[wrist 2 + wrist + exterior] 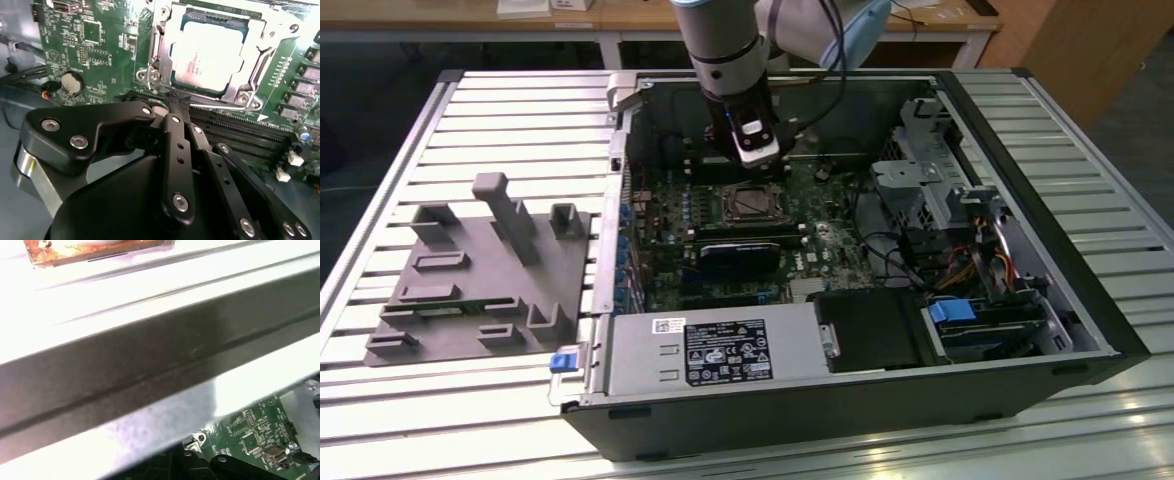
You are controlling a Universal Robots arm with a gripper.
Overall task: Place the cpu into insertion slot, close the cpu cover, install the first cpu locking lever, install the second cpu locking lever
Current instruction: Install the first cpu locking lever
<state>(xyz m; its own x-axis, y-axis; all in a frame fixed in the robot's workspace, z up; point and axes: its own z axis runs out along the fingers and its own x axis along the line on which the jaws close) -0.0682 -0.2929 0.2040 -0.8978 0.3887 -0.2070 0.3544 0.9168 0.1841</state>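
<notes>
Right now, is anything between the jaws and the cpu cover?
Nothing visible is. In the second wrist view the gripper has its tip right next to the edge of the cover, which lies closed over the cpu.

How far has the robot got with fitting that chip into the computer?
Done, it seems: the cpu lies in the insertion slot, and the cpu cover is folded down over its edges. In hand: the gripper, shut, has its tip at a thin metal lever along the socket's edge in the second wrist view. Left: the locking levers; whether either is latched I cannot tell.
</notes>
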